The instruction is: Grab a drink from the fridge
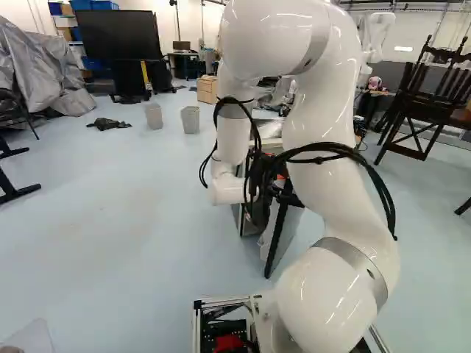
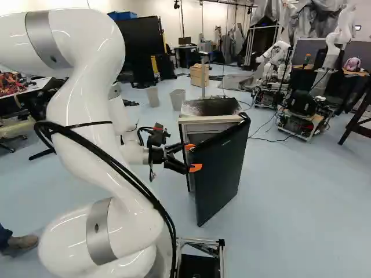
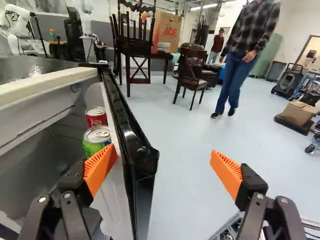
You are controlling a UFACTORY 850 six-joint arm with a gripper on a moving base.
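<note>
Mostly gloss tbh, w/ some matt bits
Fridge door (image 2: 223, 168) = smooth shiny black, arm (image 1: 320, 95) = slick glossy white, cans (image 3: 96, 135) have bare shiny metal lids. Pincer (image 2: 192, 157) has matt ribbed orange pads (image 3: 227, 172). Floor (image 3: 182, 145) is smooth w/ a soft sheen. Chair (image 3: 189, 65) looks like polished dark wood, box (image 3: 167, 29) is plain cardboard, silvery cover (image 1: 38, 73) = crumpled cloth or plastic, can't tell.

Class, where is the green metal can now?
The green metal can is in the wrist view, on the inner side of the black fridge door, beside a red metal can, just beyond one orange finger pad.
</note>
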